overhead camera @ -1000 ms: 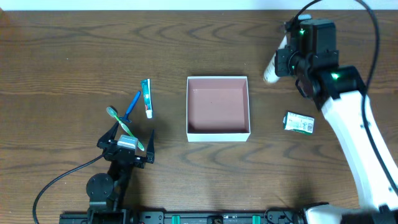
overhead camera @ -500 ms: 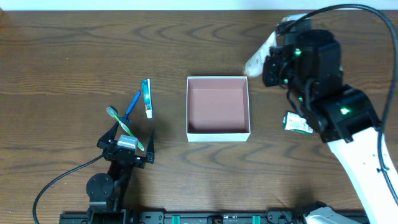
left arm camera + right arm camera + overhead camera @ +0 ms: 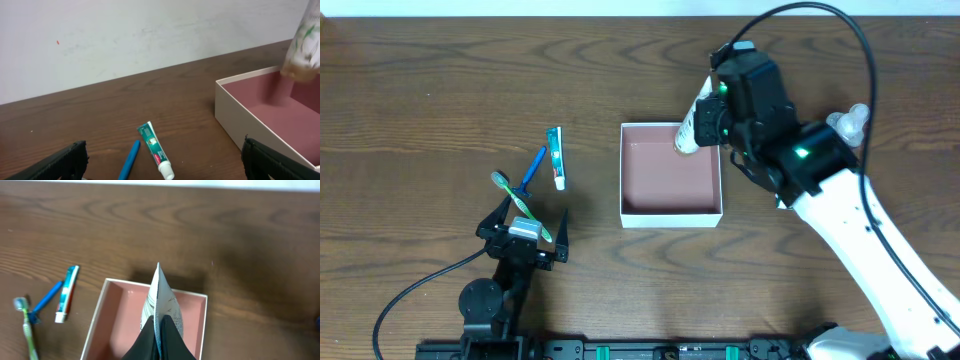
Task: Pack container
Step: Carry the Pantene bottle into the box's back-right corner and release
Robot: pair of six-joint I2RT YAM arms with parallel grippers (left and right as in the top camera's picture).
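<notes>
I count one table [image 3: 440, 80], dark wood, and two arms on it; the right arm [image 3: 840, 200] is the bigger sight, white and reaching in across the right side. One container [image 3: 665, 180] sits at mid-table; it is square, so I see no long axis; its walls run parallel to the table edges and its open mouth faces straight up, reddish floor bare. The right gripper [image 3: 159, 336] hangs over the container's far right corner, its fingers pressed together on one white squeeze tube; from the wrist view the tube is edge-on and points away from the fingers into the box. From the left wrist its lower end is inside the walls, but I cannot tell whether it touches the floor. The left gripper [image 3: 531, 222] rests well apart to the container's left, fingers spread wide. Near it lie three small items: one green toothbrush [image 3: 515, 200], reaching between the spread fingers; one blue-handled item [image 3: 533, 170] crossing it; one toothpaste tube [image 3: 556, 158] just beside, pointing roughly front to back.
</notes>
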